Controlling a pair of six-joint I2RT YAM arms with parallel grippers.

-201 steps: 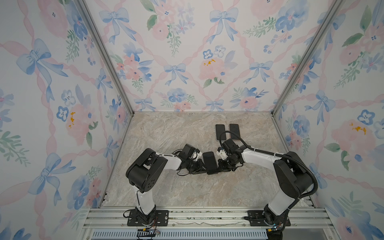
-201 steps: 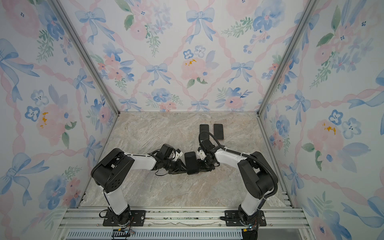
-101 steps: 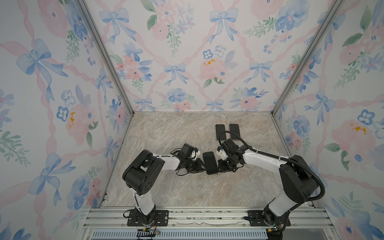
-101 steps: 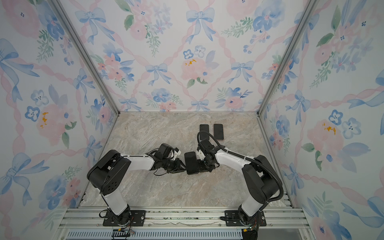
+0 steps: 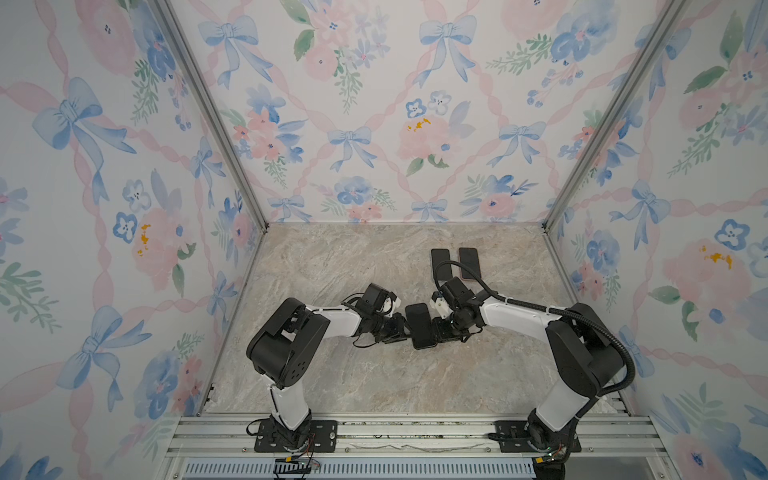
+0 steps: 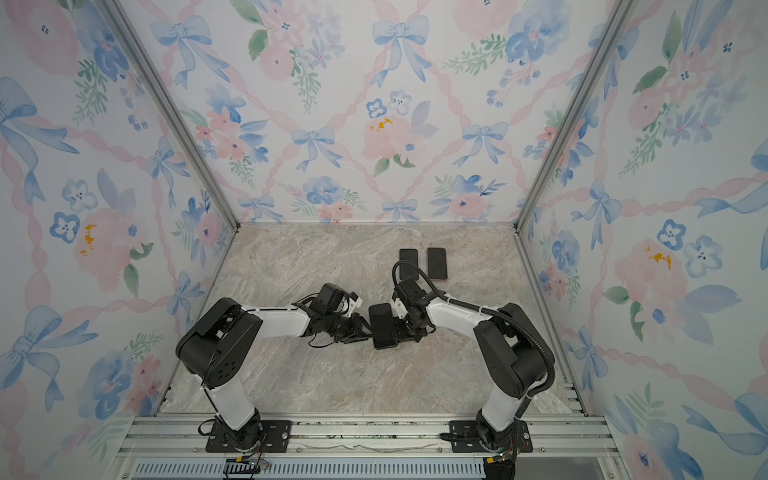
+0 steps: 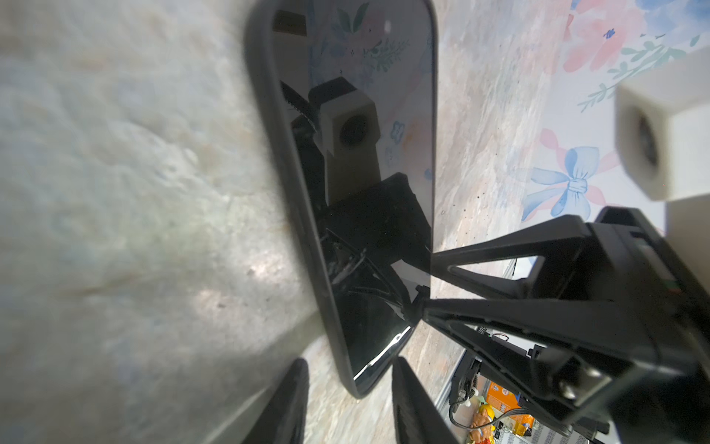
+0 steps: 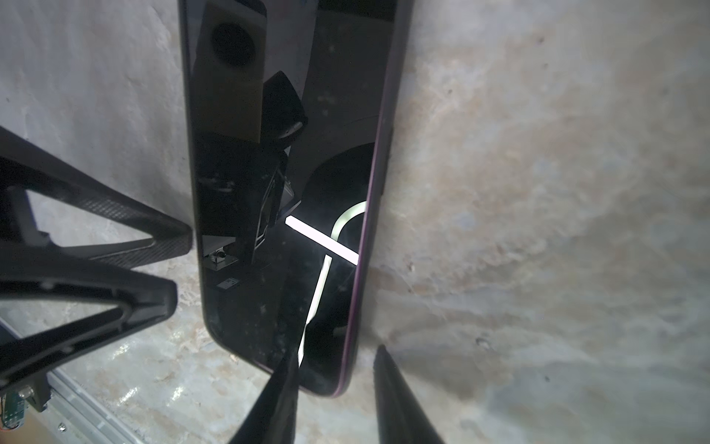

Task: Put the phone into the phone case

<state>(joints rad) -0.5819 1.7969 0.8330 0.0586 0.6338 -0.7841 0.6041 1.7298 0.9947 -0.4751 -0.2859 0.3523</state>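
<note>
In both top views the phone (image 5: 419, 326) (image 6: 381, 326) lies flat on the marble table (image 5: 332, 374), in the same spot as a second ago. The left gripper (image 5: 402, 329) (image 6: 362, 330) is at its left edge and the right gripper (image 5: 437, 330) (image 6: 399, 330) at its right edge, and both arms have hardly shifted. Well behind it, near the back wall, a dark slab (image 5: 441, 262) and a second dark slab (image 5: 469, 262) lie side by side, unmoved. In the left wrist view the left gripper (image 7: 349, 369) is released: its fingers stand apart with the phone's (image 7: 353, 173) near corner between them and a gap on either side. A dark rim (image 7: 276, 153) borders the screen, and the right gripper (image 7: 426, 280) stands at the far edge. In the right wrist view the right gripper (image 8: 336, 353) is likewise released, one finger over the glass of the phone (image 8: 284, 173), the other beside its edge, while the left gripper (image 8: 181, 261) waits with parted fingers at the opposite edge.
</note>
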